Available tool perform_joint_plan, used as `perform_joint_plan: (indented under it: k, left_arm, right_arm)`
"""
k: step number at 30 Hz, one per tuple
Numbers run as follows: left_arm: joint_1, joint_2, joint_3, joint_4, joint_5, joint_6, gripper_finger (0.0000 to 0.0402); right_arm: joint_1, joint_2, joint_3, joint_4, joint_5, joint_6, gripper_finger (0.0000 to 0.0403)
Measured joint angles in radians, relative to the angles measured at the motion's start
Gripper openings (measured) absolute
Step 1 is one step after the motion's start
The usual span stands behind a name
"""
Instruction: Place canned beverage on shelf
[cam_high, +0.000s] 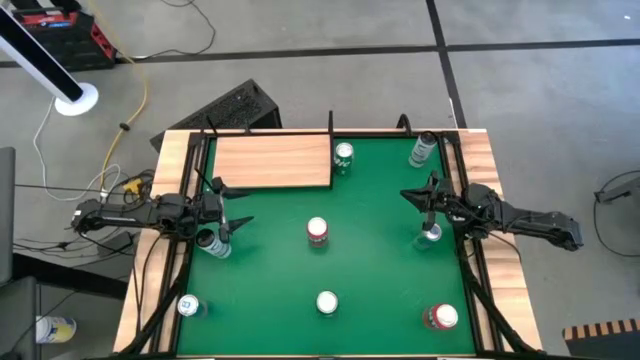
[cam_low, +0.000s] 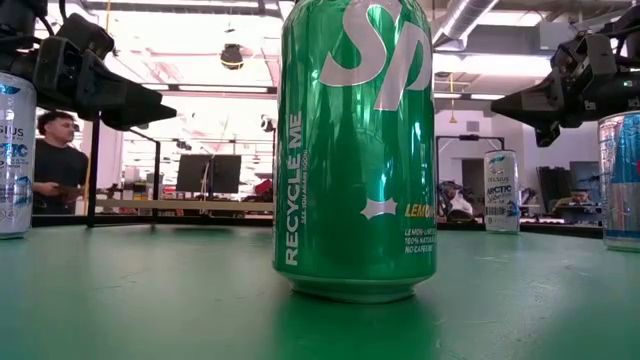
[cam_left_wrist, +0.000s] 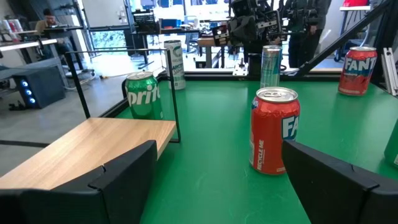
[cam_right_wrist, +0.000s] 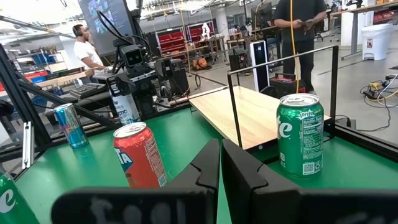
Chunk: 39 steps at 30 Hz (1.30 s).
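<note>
The shelf (cam_high: 272, 161) sits at the far-left part of the green table (cam_high: 380, 260), its light-wood board bare, so no can has been placed on it yet. Cans stand scattered upright across the table: a green Sprite can (cam_high: 343, 156) just beside the shelf's right edge, a red Fanta can (cam_high: 317, 232) near the table's middle, a white-topped can (cam_high: 327, 302) toward the near edge, and another red can (cam_high: 441, 317) in the near-right corner.

The left gripper (cam_high: 236, 208) hovers near the table's left edge with its fingers spread wide and nothing between them; its wrist view looks straight at the middle red can, which suggests that can is lined up as the pick. A slim can (cam_high: 212, 242) stands just beside that arm.

The right gripper (cam_high: 413, 194) waits by the right edge with its fingers pressed together, holding nothing, apparently parked clear of the working area. A slim silver can (cam_high: 430, 236) stands near it.
</note>
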Motion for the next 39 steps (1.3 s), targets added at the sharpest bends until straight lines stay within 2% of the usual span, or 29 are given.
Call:
perform_joint_plan:
  k: [14, 19, 24, 27, 30, 35, 39]
  left_arm:
    - [0.0, 0.0, 0.0, 0.0, 0.0, 0.002, 0.0332]
    - [0.0, 0.0, 0.0, 0.001, 0.0, 0.048, 0.0332]
    - [-0.001, 0.0, -0.001, 0.041, 0.038, -0.225, 0.0332]
    - [0.0, 0.0, -0.001, 0.083, 0.022, -0.333, 0.0332]
    - [0.001, 0.0, -0.001, 0.122, -0.017, -0.42, 0.0332]
    - [0.001, 0.0, -0.001, 0.138, -0.111, -0.446, 0.0332]
    - [0.001, 0.0, -0.001, 0.181, -0.11, -0.417, 0.0332]
  right_arm:
    - [0.0, 0.0, 0.0, 0.0, 0.0, 0.0, 0.0043]
    - [0.0, 0.0, 0.0, 0.0, 0.0, 0.0, 0.0043]
    - [0.0, 0.0, 0.0, 0.003, 0.0, -0.002, 0.0043]
    - [-0.005, 0.0, 0.0, 0.025, 0.015, -0.079, 0.0043]
    - [-0.015, 0.0, 0.0, 0.093, 0.077, -0.153, 0.0043]
    - [-0.021, 0.0, 0.0, 0.226, 0.095, -0.171, 0.0043]
    - [-0.021, 0.012, 0.03, 0.265, 0.095, -0.224, 0.0043]
